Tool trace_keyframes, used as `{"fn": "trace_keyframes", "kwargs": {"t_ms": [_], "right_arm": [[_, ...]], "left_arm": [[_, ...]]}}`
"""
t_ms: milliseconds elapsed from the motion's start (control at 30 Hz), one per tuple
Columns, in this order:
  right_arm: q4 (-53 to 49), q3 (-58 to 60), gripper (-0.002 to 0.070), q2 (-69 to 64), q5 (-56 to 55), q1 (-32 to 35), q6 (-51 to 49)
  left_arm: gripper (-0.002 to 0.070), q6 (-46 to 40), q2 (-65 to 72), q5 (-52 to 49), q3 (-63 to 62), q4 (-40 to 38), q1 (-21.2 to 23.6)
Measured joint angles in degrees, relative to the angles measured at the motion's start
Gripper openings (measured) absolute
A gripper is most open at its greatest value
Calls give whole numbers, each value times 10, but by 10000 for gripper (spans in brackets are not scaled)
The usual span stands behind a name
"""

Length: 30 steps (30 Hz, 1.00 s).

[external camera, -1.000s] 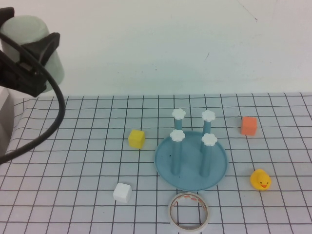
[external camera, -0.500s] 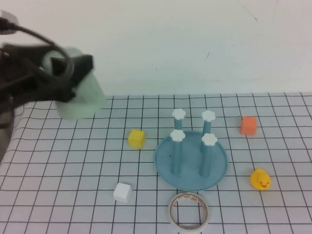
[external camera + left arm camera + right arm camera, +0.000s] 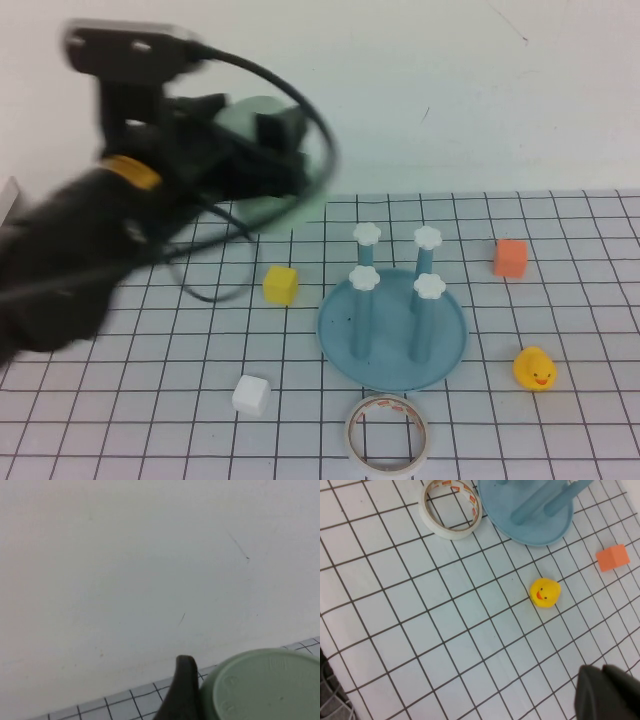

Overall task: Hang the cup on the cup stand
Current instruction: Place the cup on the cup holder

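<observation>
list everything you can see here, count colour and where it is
cup: 1, pale mint green, held in the air left of and above the stand
cup stand: 1, blue with four white-capped pegs, centre of mat
yellow cube: 1, left of stand
white cube: 1, near left of stand
orange cube: 1, far right
rubber duck: 1, yellow, right of stand
tape ring: 1, white, in front of stand
left gripper: black, clamped on cup
right gripper: dark, shut, high over the mat near the duck

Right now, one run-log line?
left end effector: holds pale mint-green plastic cup, airborne left of blue four-peg cup stand | right end effector: shut, parked
</observation>
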State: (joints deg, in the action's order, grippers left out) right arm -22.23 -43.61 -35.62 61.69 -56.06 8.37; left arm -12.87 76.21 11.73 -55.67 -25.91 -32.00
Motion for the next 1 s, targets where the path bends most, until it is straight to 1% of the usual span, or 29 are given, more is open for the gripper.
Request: {"fn": "trace_keyframes", "kwargs": {"t_ms": [67, 167, 267, 367, 533, 667, 767, 867, 1000], "right_arm": [[0, 0, -1, 0, 0, 0, 0], [0, 0, -1, 0, 0, 0, 0], [0, 0, -1, 0, 1, 0, 0], [0, 0, -1, 0, 1, 0, 0], [0, 0, -1, 0, 2, 0, 0], [0, 0, -1, 0, 2, 0, 0], [0, 0, -1, 0, 2, 0, 0], [0, 0, -1, 0, 2, 0, 0], [0, 0, -1, 0, 2, 0, 0]], "left_arm": [[554, 0, 27, 45, 0, 18, -22], [554, -26, 76, 138, 0, 67, -44], [554, -47, 124, 242, 0, 138, -48], [554, -49, 153, 298, -3, 164, -48], [554, -27, 203, 296, -40, 168, -48], [554, -16, 252, 231, -97, 168, -48], [554, -13, 283, 205, -127, 164, -48], [554, -11, 309, 211, -138, 145, -48], [553, -8, 337, 239, -140, 101, -48]]}}
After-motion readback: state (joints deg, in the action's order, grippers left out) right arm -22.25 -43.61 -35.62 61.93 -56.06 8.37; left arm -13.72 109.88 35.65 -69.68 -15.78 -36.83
